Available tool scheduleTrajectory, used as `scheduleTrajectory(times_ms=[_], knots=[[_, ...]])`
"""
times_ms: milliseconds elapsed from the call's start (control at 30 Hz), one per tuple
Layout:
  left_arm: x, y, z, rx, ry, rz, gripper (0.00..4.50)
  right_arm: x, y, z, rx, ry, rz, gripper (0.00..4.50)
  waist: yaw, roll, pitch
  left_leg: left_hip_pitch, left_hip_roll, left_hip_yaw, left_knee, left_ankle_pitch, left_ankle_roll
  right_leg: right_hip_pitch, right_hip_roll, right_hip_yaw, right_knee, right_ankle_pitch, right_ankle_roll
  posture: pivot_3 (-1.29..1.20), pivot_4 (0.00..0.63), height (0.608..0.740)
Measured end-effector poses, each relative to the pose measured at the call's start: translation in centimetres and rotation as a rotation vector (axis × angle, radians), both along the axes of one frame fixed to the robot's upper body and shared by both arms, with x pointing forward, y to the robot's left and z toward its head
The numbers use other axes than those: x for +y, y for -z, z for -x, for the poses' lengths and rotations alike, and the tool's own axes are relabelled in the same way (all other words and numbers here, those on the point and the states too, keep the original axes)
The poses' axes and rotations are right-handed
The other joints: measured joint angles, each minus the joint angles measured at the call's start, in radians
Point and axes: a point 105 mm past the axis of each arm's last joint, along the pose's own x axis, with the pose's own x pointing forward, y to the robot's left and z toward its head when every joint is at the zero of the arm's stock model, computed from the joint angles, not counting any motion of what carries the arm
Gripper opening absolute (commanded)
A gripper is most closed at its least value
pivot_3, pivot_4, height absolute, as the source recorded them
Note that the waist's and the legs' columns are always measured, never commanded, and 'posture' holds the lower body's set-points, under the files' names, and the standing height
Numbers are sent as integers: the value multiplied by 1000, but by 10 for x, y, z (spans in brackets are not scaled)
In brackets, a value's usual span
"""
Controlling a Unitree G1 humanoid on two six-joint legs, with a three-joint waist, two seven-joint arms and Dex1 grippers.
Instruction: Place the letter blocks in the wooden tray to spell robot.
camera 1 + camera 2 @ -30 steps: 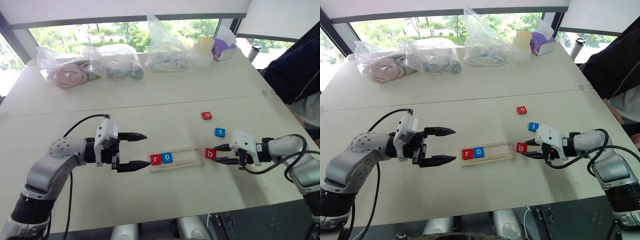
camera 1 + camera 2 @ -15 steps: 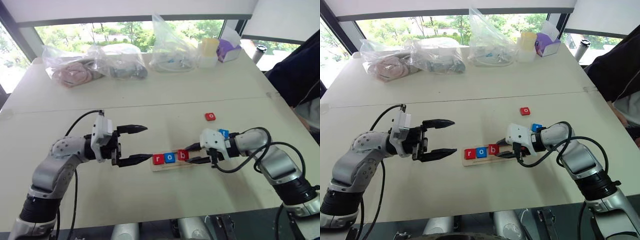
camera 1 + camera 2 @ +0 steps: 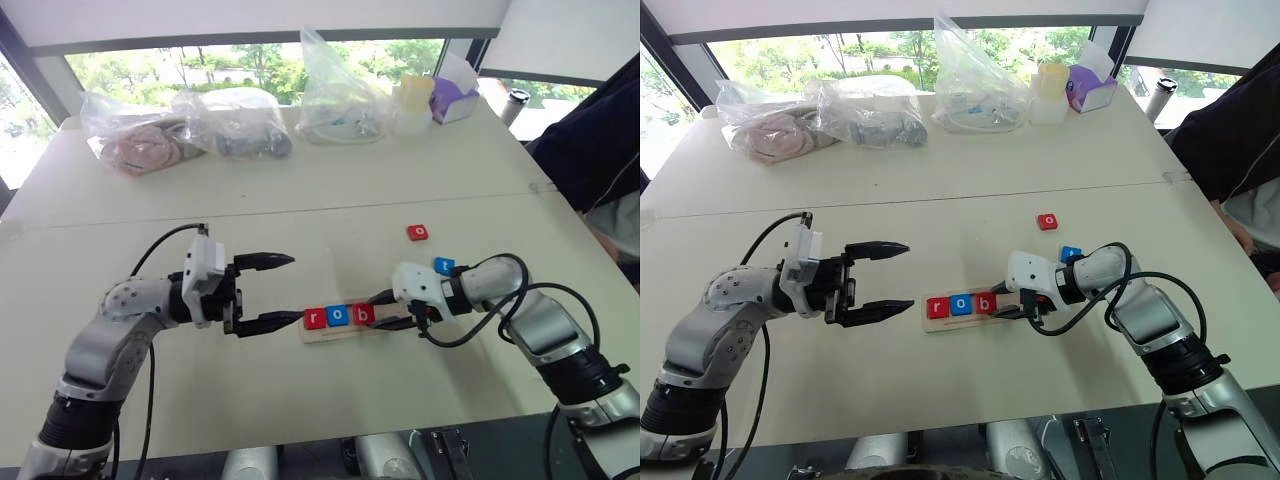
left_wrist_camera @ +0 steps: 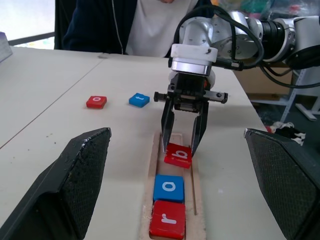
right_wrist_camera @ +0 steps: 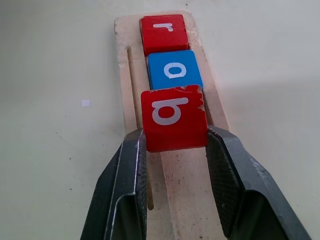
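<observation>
The wooden tray [image 3: 348, 333] lies on the table with a red r block [image 3: 315, 318] at its left end and a blue o block [image 3: 339, 316] beside it. My right gripper [image 3: 385, 311] is shut on a red b block [image 5: 174, 119], held slightly tilted over the tray right next to the blue o. A loose red o block [image 3: 418, 232] and a blue t block [image 3: 444, 265] lie on the table beyond the tray's right end. My left gripper [image 3: 296, 288] hangs open just off the tray's left end, with nothing between its fingers [image 4: 75, 180].
Clear plastic bags [image 3: 190, 125] with items, a yellow cup [image 3: 415, 100] and a purple box [image 3: 452, 100] stand along the table's far edge. A person in a dark jacket [image 3: 600, 130] sits at the right side. The table's near edge runs just below both arms.
My right gripper carried the red b leftward from beside the tray's right end to over the tray, next to the blue o. The left gripper stayed where it was, open.
</observation>
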Motion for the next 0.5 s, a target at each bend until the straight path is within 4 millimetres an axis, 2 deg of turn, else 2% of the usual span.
scheduleTrajectory(times_ms=[300,467,500], knots=[[0,0,-1,0,-11,1,4500,0,3,-5,-7,-1,9,1084,0,0,0,0,0,0,0,0,0,0,0,0,0,0,0,0,150,740],[-1,0,-2,-2,-17,3,4500,2,1,-6,-11,-7,8,3692,0,0,0,0,0,0,0,0,0,0,0,0,0,0,0,0,150,740],[-1,0,-2,-3,-19,3,4500,3,1,-6,-8,-8,2,4095,0,0,0,0,0,0,0,0,0,0,0,0,0,0,0,0,150,740]])
